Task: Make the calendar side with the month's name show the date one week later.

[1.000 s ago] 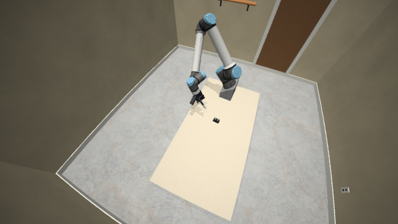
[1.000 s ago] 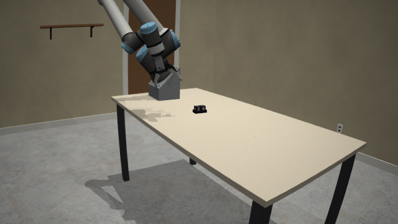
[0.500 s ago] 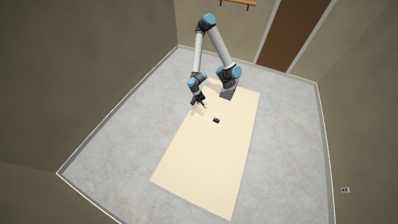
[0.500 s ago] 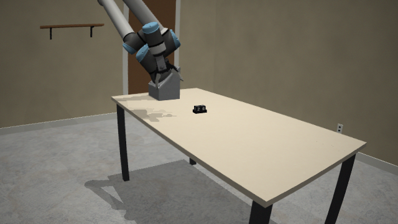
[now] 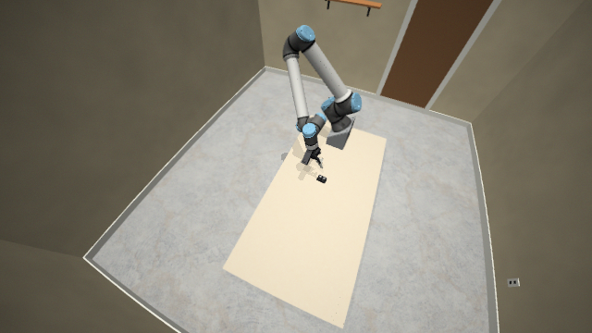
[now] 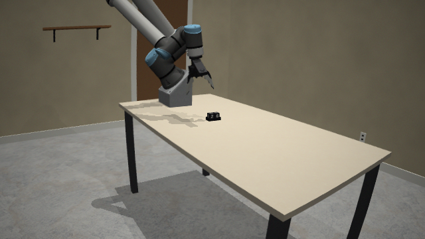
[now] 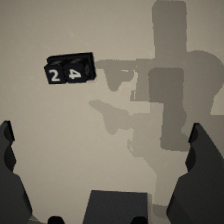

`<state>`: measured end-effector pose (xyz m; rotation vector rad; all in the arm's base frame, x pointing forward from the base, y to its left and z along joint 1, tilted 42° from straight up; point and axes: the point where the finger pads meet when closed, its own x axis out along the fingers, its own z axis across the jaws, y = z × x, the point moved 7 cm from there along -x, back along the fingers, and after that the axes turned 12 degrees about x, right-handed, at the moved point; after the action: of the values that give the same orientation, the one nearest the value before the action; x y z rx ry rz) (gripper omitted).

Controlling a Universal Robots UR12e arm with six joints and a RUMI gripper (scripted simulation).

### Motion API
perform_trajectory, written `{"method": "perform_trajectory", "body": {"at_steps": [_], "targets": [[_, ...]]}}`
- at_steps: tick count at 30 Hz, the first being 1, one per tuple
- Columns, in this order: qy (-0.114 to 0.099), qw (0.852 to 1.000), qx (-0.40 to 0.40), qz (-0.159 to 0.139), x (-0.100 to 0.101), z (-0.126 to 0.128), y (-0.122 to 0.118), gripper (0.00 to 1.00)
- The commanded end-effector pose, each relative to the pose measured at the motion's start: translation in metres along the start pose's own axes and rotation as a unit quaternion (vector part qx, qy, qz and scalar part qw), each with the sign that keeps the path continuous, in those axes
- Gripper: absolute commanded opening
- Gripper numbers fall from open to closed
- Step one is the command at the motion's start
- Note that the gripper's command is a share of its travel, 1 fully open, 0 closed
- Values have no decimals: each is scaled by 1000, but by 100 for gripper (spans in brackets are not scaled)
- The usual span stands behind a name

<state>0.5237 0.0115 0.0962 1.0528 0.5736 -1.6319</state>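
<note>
Two dark cubes [image 6: 213, 115] [image 7: 65, 74] sit side by side in a small black tray [image 5: 321, 180] [image 6: 213, 119] [image 7: 92, 65] on the pale bench [image 5: 301, 231] [image 6: 265, 143] [image 7: 45, 135]; from the exterior side they read 2 and 6; in the wrist view, faces show an upright 2 and a 4 (that one lying on its side); the hand [image 5: 314, 163] [image 6: 201, 83] [image 7: 102, 123] hangs above the bench, well apart from the tray, spread fully wide, gripping nothing.
</note>
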Motion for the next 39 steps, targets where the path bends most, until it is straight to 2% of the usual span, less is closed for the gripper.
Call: {"method": "perform_trajectory", "body": {"at_steps": [1, 4, 7, 30, 39], "targets": [[-58, 996, -45, 45, 15, -54, -27, 100], [-73, 994, -60, 59, 18, -69, -37, 100], [-78, 993, -66, 64, 19, -74, -41, 100], [-78, 992, -68, 65, 18, -75, -39, 100], [-81, 989, -108, 61, 22, -74, -38, 100]]}}
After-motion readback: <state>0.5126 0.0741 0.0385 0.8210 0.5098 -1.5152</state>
